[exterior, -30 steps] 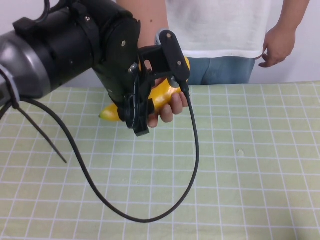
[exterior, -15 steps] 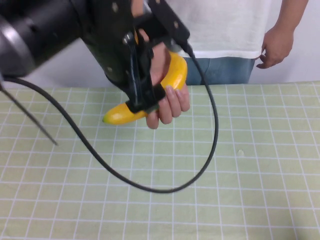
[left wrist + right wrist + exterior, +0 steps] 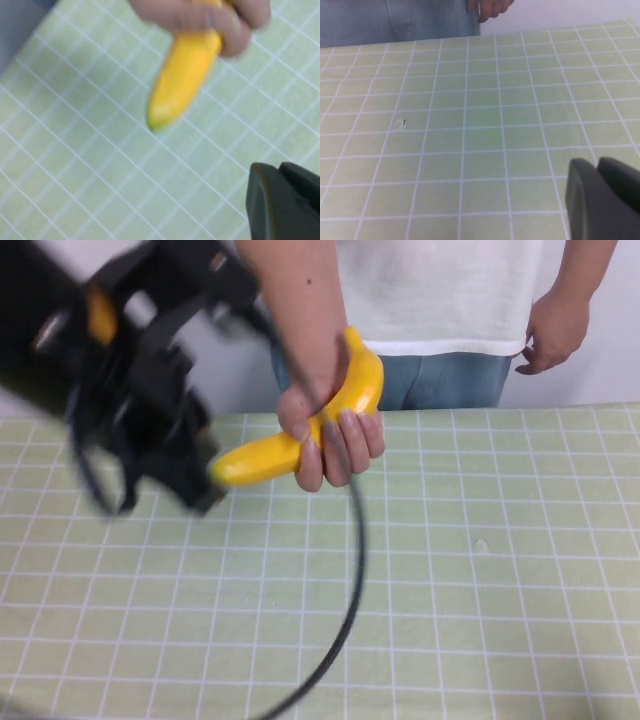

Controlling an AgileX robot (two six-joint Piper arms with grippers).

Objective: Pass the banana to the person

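The banana [image 3: 262, 457] is bright yellow and curved. The person [image 3: 440, 300], in a white T-shirt and jeans, stands behind the table and grips it in one hand [image 3: 335, 435] above the mat. My left gripper [image 3: 155, 500] is blurred, nearly shut and empty, just left of the banana's free end and apart from it. In the left wrist view the banana [image 3: 185, 75] hangs from the hand's fingers [image 3: 200, 15], with one gripper finger [image 3: 280, 205] at the edge. My right gripper [image 3: 605, 205] is low over the mat, out of the high view.
A green mat with a white grid [image 3: 480, 570] covers the table. A black cable [image 3: 345, 610] loops from my left arm across the mat. The person's other hand [image 3: 555, 330] hangs at the far right, and shows in the right wrist view [image 3: 492, 7].
My left gripper has let go of the banana and swung left and away. The banana stays in the person's hand, now lifted slightly.
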